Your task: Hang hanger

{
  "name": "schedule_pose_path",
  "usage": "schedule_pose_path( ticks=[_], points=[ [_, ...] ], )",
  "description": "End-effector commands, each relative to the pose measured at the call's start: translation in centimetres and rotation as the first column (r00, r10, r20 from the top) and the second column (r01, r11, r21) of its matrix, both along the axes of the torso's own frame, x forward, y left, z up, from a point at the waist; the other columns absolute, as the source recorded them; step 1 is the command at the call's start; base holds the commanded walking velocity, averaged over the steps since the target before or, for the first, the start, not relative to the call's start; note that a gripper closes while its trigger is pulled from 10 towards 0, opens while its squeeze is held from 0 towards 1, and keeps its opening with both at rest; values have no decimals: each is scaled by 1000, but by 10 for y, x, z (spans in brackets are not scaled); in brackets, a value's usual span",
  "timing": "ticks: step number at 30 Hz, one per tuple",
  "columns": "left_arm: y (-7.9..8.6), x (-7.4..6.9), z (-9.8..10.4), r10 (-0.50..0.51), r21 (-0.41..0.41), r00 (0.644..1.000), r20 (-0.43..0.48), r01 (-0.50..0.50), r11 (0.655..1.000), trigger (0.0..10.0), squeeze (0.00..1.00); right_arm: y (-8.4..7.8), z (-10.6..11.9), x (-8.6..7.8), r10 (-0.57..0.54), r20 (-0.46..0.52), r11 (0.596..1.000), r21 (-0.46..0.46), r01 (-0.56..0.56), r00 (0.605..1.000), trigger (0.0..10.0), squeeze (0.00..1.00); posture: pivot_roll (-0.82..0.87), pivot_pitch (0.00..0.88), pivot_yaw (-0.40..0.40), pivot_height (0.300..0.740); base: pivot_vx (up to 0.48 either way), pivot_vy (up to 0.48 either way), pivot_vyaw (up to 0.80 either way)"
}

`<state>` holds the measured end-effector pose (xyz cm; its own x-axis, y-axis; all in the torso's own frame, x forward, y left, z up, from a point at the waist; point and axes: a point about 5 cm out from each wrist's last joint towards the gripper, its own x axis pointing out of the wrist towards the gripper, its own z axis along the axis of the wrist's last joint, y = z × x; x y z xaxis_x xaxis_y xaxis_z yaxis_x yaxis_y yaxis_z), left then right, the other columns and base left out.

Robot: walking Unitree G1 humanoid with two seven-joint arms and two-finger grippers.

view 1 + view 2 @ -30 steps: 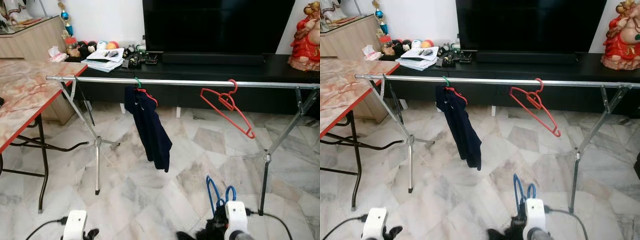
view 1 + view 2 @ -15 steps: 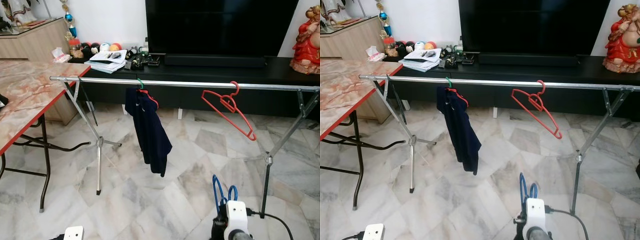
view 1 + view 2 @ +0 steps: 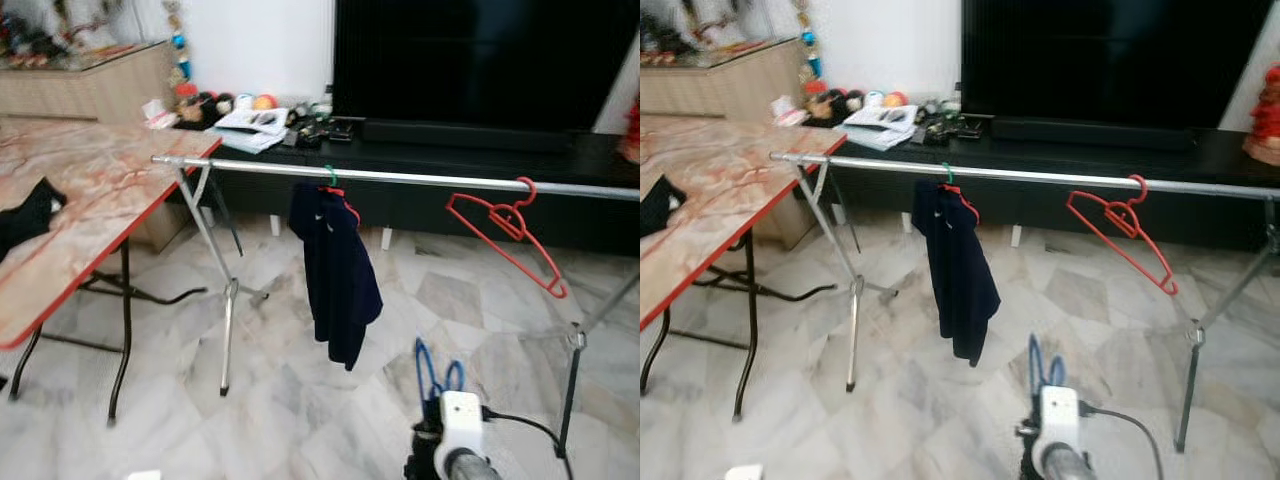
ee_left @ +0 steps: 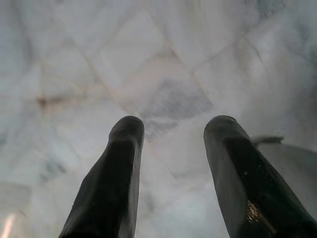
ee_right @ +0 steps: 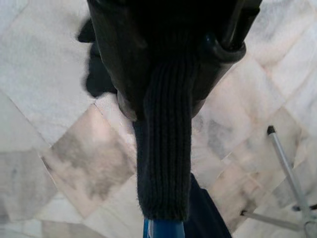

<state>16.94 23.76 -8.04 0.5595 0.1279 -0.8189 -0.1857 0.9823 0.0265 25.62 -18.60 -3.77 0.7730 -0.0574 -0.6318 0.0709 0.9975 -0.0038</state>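
Note:
A silver clothes rail [image 3: 420, 180] crosses the room ahead of me. A navy garment [image 3: 338, 265] hangs from it on a green-hooked hanger, and to its right hangs an empty red hanger [image 3: 508, 232]. My right gripper [image 5: 166, 94] is low and near, in front of the rail. It is shut on a blue hanger [image 3: 436, 367] that carries a dark ribbed knit cloth [image 5: 164, 163]. The hanger's blue loop sticks up above my white wrist [image 3: 460, 425]. My left gripper [image 4: 173, 126] is open over bare marble floor, with nothing between its fingers.
A marble-topped table with a red edge [image 3: 110, 215] stands at the left, with a black cloth [image 3: 25, 215] lying on it. The rail's crossed legs [image 3: 228, 300] stand beside the table. Behind the rail is a black TV cabinet [image 3: 470, 155] with books and clutter.
The whole picture has shifted right, so the camera has turned left and more of the table shows. My left wrist has dropped out of the eye views. The blue hanger stays in the right gripper.

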Motion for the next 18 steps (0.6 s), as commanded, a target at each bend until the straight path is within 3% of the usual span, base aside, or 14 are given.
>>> schedule_pose_path(
  ticks=[1,6,18],
  points=[
    [-5,-4,-3,-4,-11,999,-32,3,1000,10000,0,-5,2,1,-23,16,1000,-7,23,1000,10000,0,59,0,56,740,0,465,0],
    [-9,2,-2,-8,-14,1000,-27,8,1000,10000,0,-7,5,5,-31,30,999,-11,31,999,10000,0,62,0,55,740,0,434,0],
    [-3,13,5,-47,-2,999,-6,47,999,10000,0,-8,12,13,-48,66,999,-18,49,997,10000,0,69,0,55,740,0,0,0]
  ],
)
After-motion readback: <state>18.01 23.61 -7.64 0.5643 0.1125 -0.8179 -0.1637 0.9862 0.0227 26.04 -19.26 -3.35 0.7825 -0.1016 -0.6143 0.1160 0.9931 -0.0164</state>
